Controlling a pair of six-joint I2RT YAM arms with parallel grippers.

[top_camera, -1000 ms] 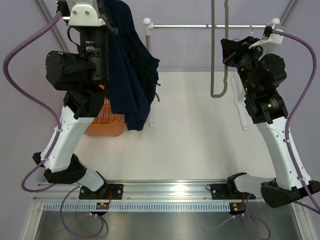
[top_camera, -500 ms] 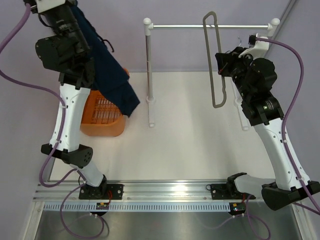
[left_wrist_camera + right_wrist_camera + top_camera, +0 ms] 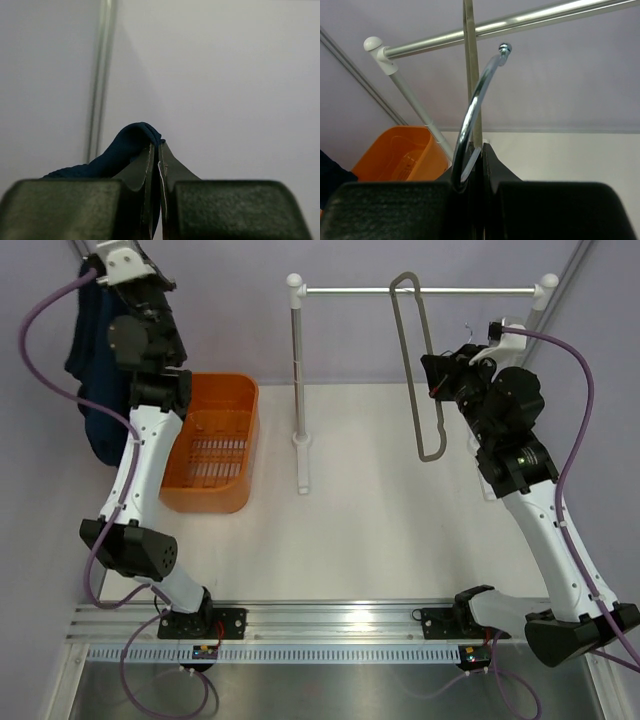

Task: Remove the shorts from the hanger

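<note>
High at far left, the left gripper [image 3: 158, 146] is clamped tight on the shorts [image 3: 100, 430], seemingly clear of the hanger [image 3: 420, 380] pinched in the closed right gripper [image 3: 479, 147]; next, lower them, perhaps into the orange basket [image 3: 240, 400].

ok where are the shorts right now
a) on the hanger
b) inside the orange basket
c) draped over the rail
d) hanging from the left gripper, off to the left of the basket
d: the shorts hang from the shut left gripper, left of the orange basket, while the hanger in the right gripper is bare.
</note>
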